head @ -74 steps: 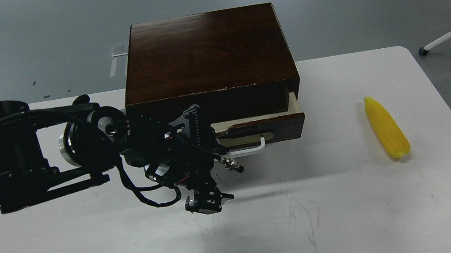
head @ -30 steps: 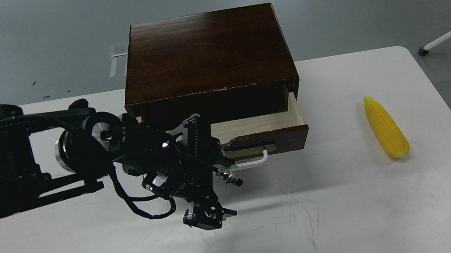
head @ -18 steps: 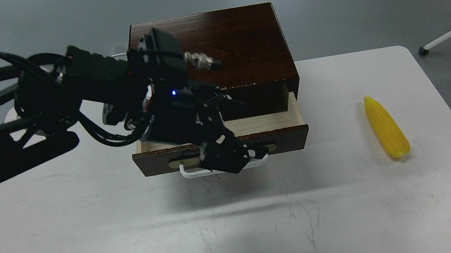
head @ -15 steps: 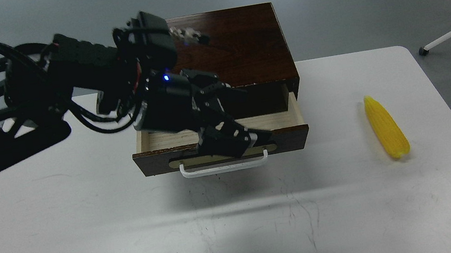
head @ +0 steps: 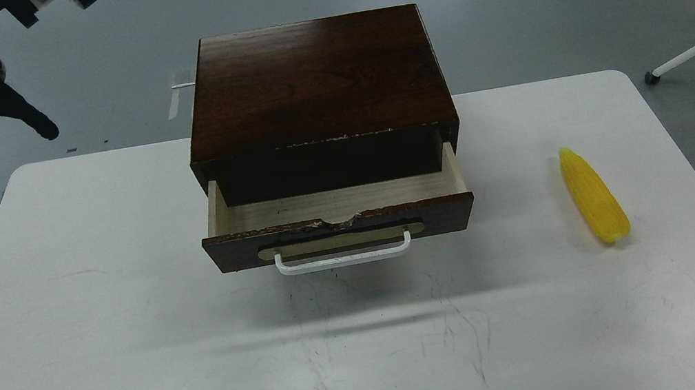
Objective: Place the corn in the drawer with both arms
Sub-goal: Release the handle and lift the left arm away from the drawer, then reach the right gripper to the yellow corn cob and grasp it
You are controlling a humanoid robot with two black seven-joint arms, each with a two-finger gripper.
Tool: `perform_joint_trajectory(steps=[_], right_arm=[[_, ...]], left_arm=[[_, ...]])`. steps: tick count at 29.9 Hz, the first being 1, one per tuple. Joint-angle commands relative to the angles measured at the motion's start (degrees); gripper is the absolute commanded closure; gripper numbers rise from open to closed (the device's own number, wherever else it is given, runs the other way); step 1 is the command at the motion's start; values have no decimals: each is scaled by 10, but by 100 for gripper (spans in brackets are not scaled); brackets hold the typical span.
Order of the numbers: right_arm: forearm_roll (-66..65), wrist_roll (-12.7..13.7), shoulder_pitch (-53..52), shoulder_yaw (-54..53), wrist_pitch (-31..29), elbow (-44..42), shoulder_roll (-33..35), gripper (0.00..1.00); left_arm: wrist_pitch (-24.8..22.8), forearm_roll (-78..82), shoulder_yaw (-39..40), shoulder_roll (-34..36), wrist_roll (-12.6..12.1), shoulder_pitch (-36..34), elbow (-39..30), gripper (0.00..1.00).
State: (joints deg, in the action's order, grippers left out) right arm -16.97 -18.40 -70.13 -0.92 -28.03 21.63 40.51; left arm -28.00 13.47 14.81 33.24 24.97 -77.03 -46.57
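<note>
White tabletop (head: 138, 368) bears the drawer (head: 339, 231) standing open and the corn (head: 594, 198) well apart at right, so grasping comes next, though neither gripper's state can be told.

Corn (head: 594, 198): bright yellow. Drawer (head: 340, 238): dark brown front, white handle, beige plate, pale wood inside. Box (head: 315, 81): dark brown woodgrain. Surface (head: 138, 368): white.

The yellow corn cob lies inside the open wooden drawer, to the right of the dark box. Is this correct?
Not quite. In the head view the tapered yellow corn cob lies on the white table, right of the dark box; the open wooden drawer holds nothing visible.
</note>
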Motion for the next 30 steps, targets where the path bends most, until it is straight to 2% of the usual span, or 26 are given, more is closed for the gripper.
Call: perform_joint_trajectory(steps=[1, 3, 5, 7, 13, 16, 19, 21, 24, 25, 30], right_arm=[[-112, -23, -5, 57, 0, 4, -10, 0], [-150, -35, -5, 79, 0, 7, -18, 0], [-219, -68, -7, 120, 0, 11, -41, 0], [-263, -80, -10, 148, 0, 32, -46, 0], [-367, -81, -6, 232, 2, 140, -38, 0], [-403, -80, 2, 279, 57, 165, -39, 0], [-409, -78, 23, 321, 110, 170, -43, 0], [-409, -77, 28, 323, 124, 170, -43, 0], [-409, -77, 32, 325, 126, 167, -46, 1], [-410, -77, 37, 327, 127, 163, -49, 5], [-409, -76, 54, 325, 130, 152, -75, 13]], left_arm=[[0, -122, 14, -24, -1, 17, 80, 2], [0, -150, 24, -27, -2, 30, 87, 2], [0, -171, 49, -27, -2, 59, 88, 2], [0, -171, 66, -27, -3, 71, 88, 2], [0, -174, 77, -19, -4, 76, 90, 2], [0, -174, 78, -18, -4, 76, 90, 2], [0, -175, 78, -15, -3, 77, 90, 2], [0, -175, 78, -12, -2, 78, 90, 2], [0, -175, 78, -10, -1, 78, 90, 2], [0, -175, 79, -11, 0, 78, 89, 2], [0, -175, 79, -12, 1, 78, 89, 2]])
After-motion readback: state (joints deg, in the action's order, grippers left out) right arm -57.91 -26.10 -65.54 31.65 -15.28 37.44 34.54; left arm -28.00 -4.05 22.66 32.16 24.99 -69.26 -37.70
